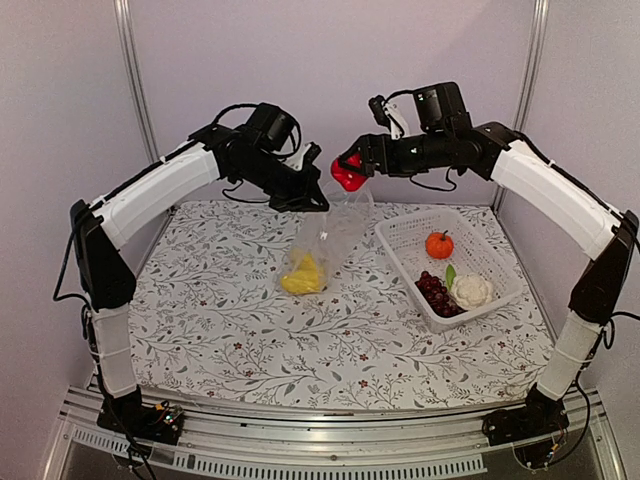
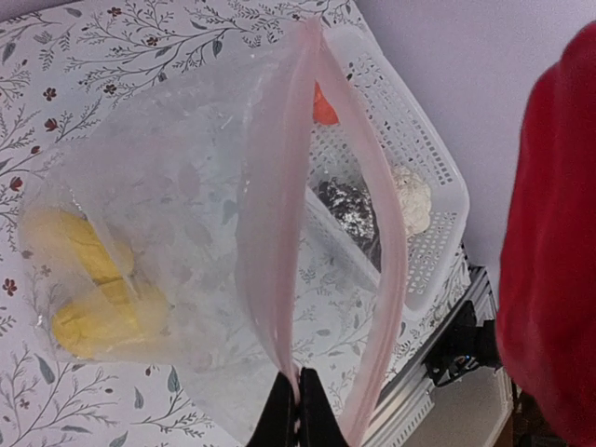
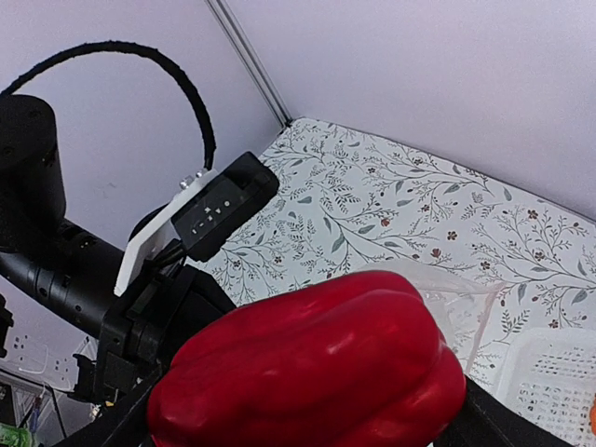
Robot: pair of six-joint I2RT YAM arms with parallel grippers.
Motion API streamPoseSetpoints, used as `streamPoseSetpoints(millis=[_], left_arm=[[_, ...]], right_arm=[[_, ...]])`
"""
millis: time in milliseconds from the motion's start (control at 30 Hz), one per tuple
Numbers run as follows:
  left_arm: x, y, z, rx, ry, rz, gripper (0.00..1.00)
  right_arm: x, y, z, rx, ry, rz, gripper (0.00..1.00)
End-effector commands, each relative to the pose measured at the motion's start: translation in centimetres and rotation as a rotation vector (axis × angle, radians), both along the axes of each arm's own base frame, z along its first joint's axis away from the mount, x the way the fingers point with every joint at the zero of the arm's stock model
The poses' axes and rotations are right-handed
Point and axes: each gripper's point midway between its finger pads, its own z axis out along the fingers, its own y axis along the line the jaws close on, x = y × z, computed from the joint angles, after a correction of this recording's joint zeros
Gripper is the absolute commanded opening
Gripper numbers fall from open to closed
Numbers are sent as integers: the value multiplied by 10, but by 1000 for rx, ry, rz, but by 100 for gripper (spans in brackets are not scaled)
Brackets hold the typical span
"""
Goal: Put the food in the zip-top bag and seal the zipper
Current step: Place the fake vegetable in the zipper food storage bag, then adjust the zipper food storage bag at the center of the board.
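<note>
The clear zip-top bag (image 1: 322, 243) hangs above the mat with its mouth held up. My left gripper (image 2: 298, 399) is shut on one lip of the pale pink zipper (image 2: 277, 233), and the other lip (image 2: 391, 242) bows away, so the mouth gapes. Yellow pieces (image 2: 88, 289) lie in the bottom of the bag (image 1: 303, 275). My right gripper (image 1: 352, 170) is wide open around the red pepper (image 3: 317, 372), holding it just above and right of the bag mouth. Its fingers are mostly hidden behind the pepper (image 2: 549, 261).
A white perforated basket (image 1: 400, 232) stands at the right. It holds an orange pumpkin (image 1: 438, 244), dark grapes (image 1: 436, 293) and a white cauliflower (image 1: 472, 291). The two wrists are close together over the back of the floral mat (image 1: 220, 320). My left arm (image 3: 140, 279) sits just left of the pepper.
</note>
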Motion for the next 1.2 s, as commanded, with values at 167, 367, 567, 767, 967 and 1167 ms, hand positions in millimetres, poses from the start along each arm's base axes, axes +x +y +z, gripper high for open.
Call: streamPoseSetpoints(millis=[167, 367, 567, 767, 967, 1167], left_arm=[[-4, -1, 30, -25, -90, -30, 0], [4, 1, 30, -26, -92, -14, 0], [6, 14, 50, -56, -96, 20, 0], [18, 38, 50, -28, -85, 109, 0], [16, 54, 28, 174, -113, 109, 0], [32, 138, 78, 234, -228, 284, 0]], right_arm=[[12, 6, -49, -82, 85, -40, 81], [5, 14, -69, -117, 133, 11, 99], [16, -6, -32, -88, 76, -74, 99], [18, -60, 10, -52, -6, -227, 99], [32, -109, -23, -104, 62, -344, 96], [44, -165, -66, -72, 232, -442, 90]])
